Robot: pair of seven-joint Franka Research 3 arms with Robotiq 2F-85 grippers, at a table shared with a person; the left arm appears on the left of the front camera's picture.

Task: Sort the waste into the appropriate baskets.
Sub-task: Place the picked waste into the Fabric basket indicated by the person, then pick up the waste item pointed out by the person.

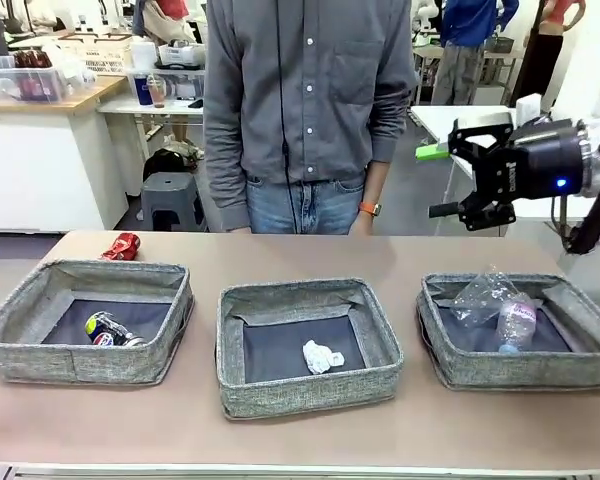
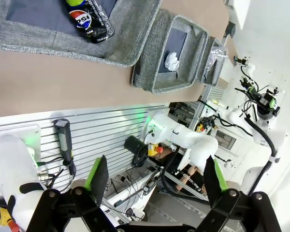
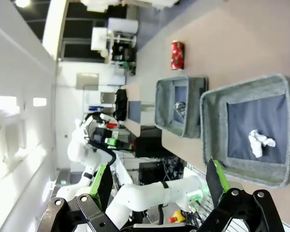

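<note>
Three grey baskets stand in a row. The left basket (image 1: 80, 362) holds a crushed dark-silver can (image 1: 113, 330), also in the left wrist view (image 2: 89, 19). A crumpled white tissue (image 1: 322, 356) lies in the middle basket (image 1: 310, 392). The right basket (image 1: 520, 370) holds a clear plastic bag (image 1: 480, 295) and a clear bottle (image 1: 517, 322). A crushed red can (image 1: 122, 246) lies on the table behind the left basket. My right gripper (image 1: 438, 181) hangs open and empty high above the right basket. My left gripper (image 2: 157, 179) is open and empty, off the table's near edge.
A person in a grey shirt (image 1: 305, 100) stands at the far edge behind the middle basket, hands down. Bare table (image 1: 310, 255) runs behind the baskets and in front of them. The right wrist view shows the red can (image 3: 177, 54) and the tissue (image 3: 260, 142).
</note>
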